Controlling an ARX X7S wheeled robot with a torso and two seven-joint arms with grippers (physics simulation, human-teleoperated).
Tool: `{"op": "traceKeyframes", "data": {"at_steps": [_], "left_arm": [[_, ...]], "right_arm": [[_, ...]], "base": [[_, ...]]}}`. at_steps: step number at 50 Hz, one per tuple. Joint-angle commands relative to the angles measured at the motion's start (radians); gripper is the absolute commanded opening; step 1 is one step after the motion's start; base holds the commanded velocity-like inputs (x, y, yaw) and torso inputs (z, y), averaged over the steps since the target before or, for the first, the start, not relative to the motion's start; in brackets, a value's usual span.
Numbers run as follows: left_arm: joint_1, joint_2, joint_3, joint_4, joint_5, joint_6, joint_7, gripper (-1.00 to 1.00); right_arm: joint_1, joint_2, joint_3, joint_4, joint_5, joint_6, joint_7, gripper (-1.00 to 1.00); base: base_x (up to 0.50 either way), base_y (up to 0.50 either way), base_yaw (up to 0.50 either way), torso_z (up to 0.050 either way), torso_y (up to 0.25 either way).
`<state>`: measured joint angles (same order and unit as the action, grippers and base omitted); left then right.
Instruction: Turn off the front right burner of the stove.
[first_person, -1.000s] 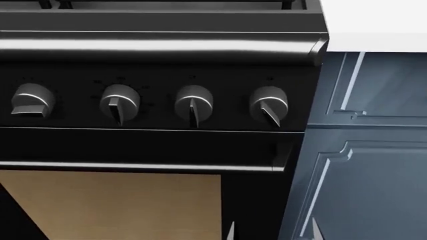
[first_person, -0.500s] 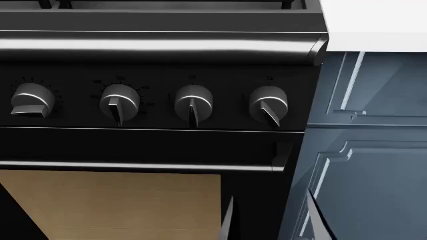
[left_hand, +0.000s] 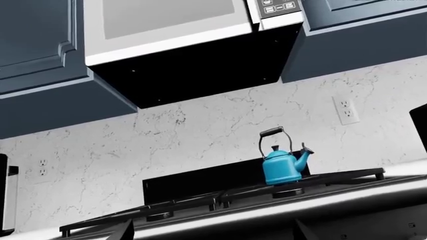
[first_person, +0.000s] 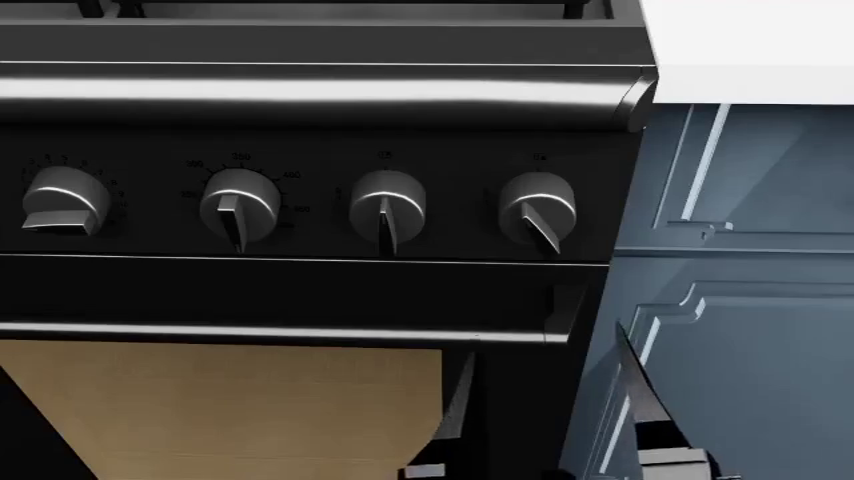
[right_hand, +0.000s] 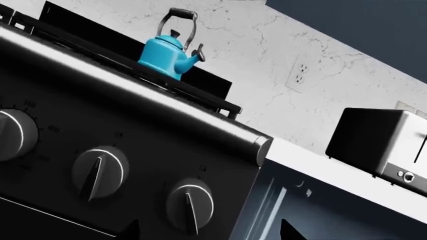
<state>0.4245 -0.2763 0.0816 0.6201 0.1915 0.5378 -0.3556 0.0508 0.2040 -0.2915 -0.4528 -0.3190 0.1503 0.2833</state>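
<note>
I'm on the approach step: right gripper (first_person: 547, 415) is coming up from below the knob row, under the oven handle, jaws spread wide w/ nothing between them. Left gripper isn't in head view; in left wrist view only dark finger tips show at the frame edge, apart, nothing held.

The stove (first_person: 320, 95) fills head view, four knobs across the front panel. Rightmost knob (first_person: 538, 210) has its pointer tilted off vertical, while the one next to it (first_person: 387, 208) points straight down, so I reckon rightmost is the one that's on. I'm guessing it drives the front right burner, but the burner itself shows only from low down, under the kettle, no flame visible.

Next: raise the right gripper to the rightmost knob, centre the fingers either side of its ridge, close, then rotate the wrist till the pointer is vertical.

Room: blue kettle (left_hand: 281, 165) sits at the front of the right grate, marble backsplash (left_hand: 200, 135) behind, microwave (left_hand: 173, 22) overhead, blue-grey cabinet (first_person: 747, 300) just right of the stove, white counter (first_person: 747, 50) w/ a toaster (right_hand: 377, 142) on it.
</note>
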Motion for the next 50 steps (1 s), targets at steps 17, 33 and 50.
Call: {"op": "traceKeyframes", "data": {"at_steps": [17,33,50], "left_arm": [[0.002,-0.013,0.006,-0.003,-0.003,0.004,-0.017,1.0],[-0.004,-0.02,0.015,0.0,-0.015,0.004,-0.023,1.0],[-0.013,-0.023,0.022,0.001,-0.015,-0.005,-0.029,1.0]], "right_arm": [[0.106,-0.001,-0.022,0.067,0.017,0.061,-0.021,1.0],[0.175,-0.003,-0.039,0.119,0.015,0.099,-0.033,1.0],[0.214,-0.002,-0.048,0.153,0.014,0.122,-0.03,1.0]], "base": [[0.0,0.0,0.0,0.0,0.0],[0.0,0.0,0.0,0.0,0.0],[0.0,0.0,0.0,0.0,0.0]]}}
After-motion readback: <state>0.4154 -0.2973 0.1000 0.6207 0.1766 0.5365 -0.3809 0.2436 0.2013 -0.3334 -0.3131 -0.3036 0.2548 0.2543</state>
